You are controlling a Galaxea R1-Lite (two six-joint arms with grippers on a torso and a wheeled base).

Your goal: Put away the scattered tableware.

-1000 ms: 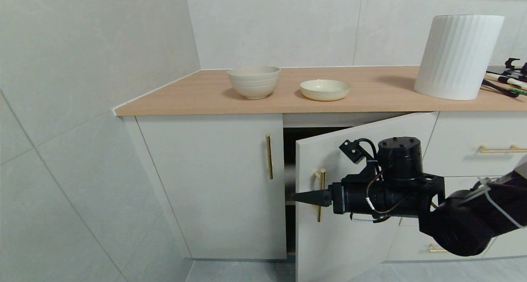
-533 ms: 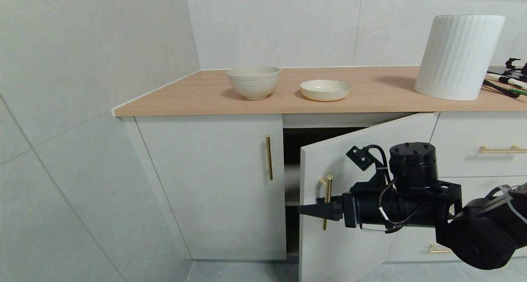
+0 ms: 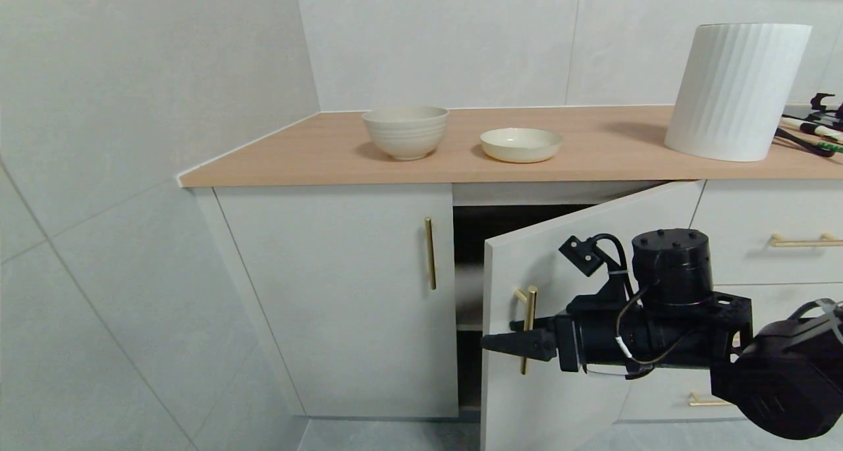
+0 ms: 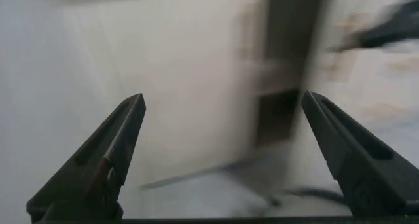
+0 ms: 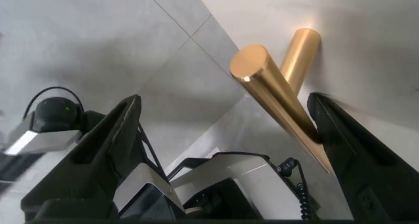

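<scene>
Head view: bowl point(image 3: 406, 130) and shallow plate point(image 3: 521, 143) both sit on the wooden countertop point(image 3: 593, 158), upper middle of the frame, bowl left of plate, near each other but not touching

Tall white ribbed container point(image 3: 737, 89) stands on the counter at upper right, with some pens or tools point(image 3: 813, 132) at the right edge just past it

Below the counter: left cabinet door point(image 3: 336, 293) is closed, with its brass handle point(image 3: 430, 252) vertical. The right cabinet door point(image 3: 527, 398) is swung partly open, with a dark gap and a shelf edge visible between the two doors

Right gripper point(image 3: 490, 342) is at lower centre-right, lying horizontal with its tip pointing to frame left, right at the open door's brass bar handle point(image 3: 527, 326). In the right wrist view its fingers point(image 5: 108, 158) are spread apart with the bar between them; the bar runs up against one finger, but there's no clamp on it

Left gripper point(image 4: 222, 96), from its own wrist view: fingers wide apart with nothing between them, facing the cabinet front and the open gap; the background is too blurred for detail

Drawer handle point(image 3: 805, 240) is at mid right, on the drawer front beside the open door
</scene>
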